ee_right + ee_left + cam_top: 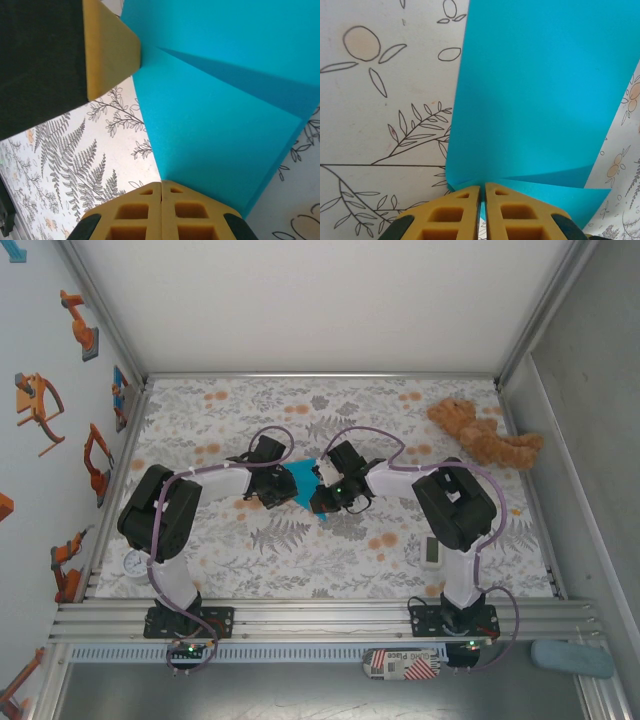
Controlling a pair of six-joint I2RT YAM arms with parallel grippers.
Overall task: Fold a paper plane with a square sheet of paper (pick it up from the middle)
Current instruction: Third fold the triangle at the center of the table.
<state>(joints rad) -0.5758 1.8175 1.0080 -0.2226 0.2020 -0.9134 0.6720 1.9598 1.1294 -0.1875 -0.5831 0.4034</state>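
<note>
The square sheet of paper (300, 483) is bright cyan-blue and lies between my two grippers on the middle of the floral table. It is folded, with a darker flap overlapping it (535, 90) (225, 125). No paper plane shape can be made out. My left gripper (283, 486) (483, 187) is slightly open at the sheet's lower edge, and a sliver of paper shows between its pads. My right gripper (320, 486) (162, 184) is shut tight on a corner of the sheet. In the right wrist view, one of the left gripper's fingers (110, 45) presses the paper's far edge.
A brown teddy bear (485, 435) lies at the back right. A small white timer (431, 550) sits beside the right arm, and a round dial (134, 563) sits near the left arm's base. Frame walls close in the table.
</note>
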